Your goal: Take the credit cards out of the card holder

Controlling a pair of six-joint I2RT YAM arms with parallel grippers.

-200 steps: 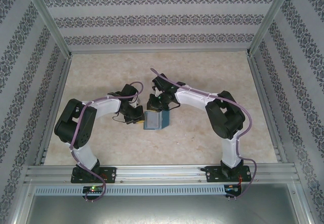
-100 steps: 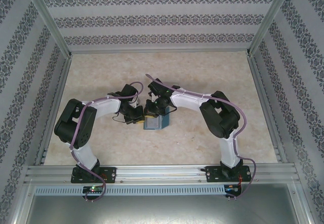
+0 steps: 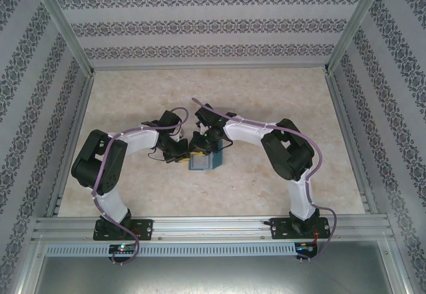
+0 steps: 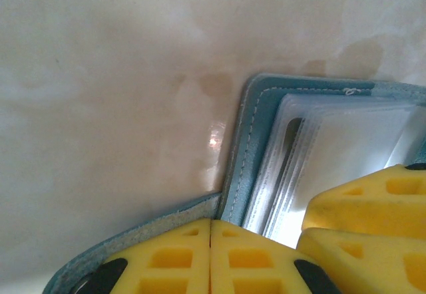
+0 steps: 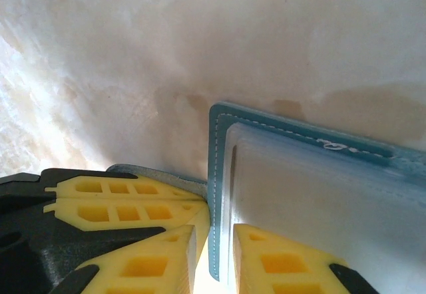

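Note:
The teal card holder (image 3: 203, 161) lies on the table between both arms, its stack of clear inner pockets (image 4: 346, 141) showing. My left gripper (image 4: 212, 254) is shut, with the holder's teal side flap (image 4: 143, 237) pinched at its tips; from above, the left gripper (image 3: 178, 151) sits at the holder's left edge. My right gripper (image 5: 213, 264) stands slightly open, astride the holder's stitched teal edge (image 5: 216, 194). One of its fingers (image 5: 286, 261) rests on the pockets. From above, the right gripper (image 3: 202, 145) hangs over the holder's far edge. The credit cards are hidden in the pockets.
The pale marbled tabletop (image 3: 279, 94) stretches all round the holder. Patterned walls and aluminium rails (image 3: 200, 224) enclose the table. The two grippers crowd together at the holder's left corner.
My right arm has swung left and down onto the holder's far-left corner, and its jaws have parted a little. The left gripper and the flap it holds have not moved.

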